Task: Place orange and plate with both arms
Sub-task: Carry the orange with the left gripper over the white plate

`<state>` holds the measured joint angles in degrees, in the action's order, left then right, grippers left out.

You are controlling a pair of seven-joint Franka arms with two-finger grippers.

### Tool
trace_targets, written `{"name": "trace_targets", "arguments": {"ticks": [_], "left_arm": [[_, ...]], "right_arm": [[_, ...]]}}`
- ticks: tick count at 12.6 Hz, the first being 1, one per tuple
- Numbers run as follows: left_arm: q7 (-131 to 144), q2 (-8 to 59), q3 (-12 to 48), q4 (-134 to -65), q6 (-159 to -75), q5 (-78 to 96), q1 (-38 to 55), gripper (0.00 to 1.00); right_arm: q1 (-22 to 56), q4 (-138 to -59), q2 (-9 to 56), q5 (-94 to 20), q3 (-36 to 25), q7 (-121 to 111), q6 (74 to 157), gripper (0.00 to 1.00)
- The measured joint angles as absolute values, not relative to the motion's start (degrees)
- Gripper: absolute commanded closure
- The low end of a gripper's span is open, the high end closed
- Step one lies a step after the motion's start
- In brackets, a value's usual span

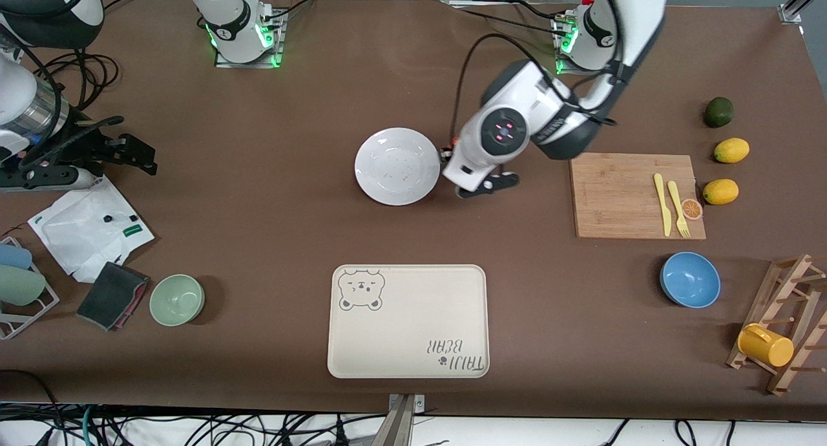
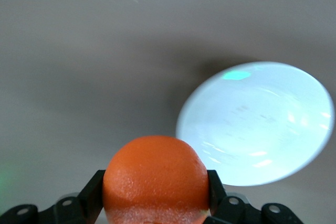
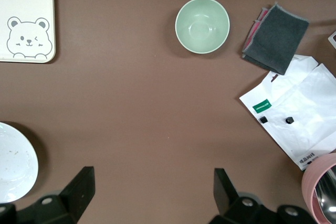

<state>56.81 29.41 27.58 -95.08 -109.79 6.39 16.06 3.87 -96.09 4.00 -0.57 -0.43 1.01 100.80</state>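
**Observer:** What does your left tool have right now?

**Me:** My left tool (image 2: 156,211) is clamped on the orange (image 2: 156,179); in its wrist view the two fingers press the fruit from either side. In the front view the arm's head hides the fruit, and only a sliver of orange shows at the plate's edge.

**Observer:** And where is the plate from there?

**Me:** The plate (image 1: 397,166) lies flat on the table near the middle, and my left tool (image 1: 466,182) hangs just beside its rim, on the side toward the left arm's end of the table. So the orange is up in the air next to the plate, not yet over its centre. I judge the next move is a short sideways carry toward the right arm's end, then a lowering. A round plate has no long axis to line up with.

**Observer:** Your right tool?

**Me:** My right tool (image 3: 152,195) waits with its fingers spread wide and nothing between them, over bare table at the right arm's end. The left is far nearer the plate.

**Observer:** What worries you?

**Me:** A round fruit on a shallow glossy plate could roll, I expect.
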Motion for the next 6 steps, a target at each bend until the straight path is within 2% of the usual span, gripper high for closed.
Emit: {"name": "trace_targets", "arguments": {"ticks": [3, 6], "left_arm": [[64.4, 35.4, 27.4, -95.2, -120.7, 6.6, 22.9, 0.75], [66.2, 41.1, 27.1, -95.1, -129.9, 6.6, 25.4, 0.75]], "right_arm": [[3.9, -96.1, 4.0, -0.6, -0.5, 1.0, 100.8, 0.0], [3.9, -96.1, 4.0, -0.6, -0.5, 1.0, 100.8, 0.0]]}}
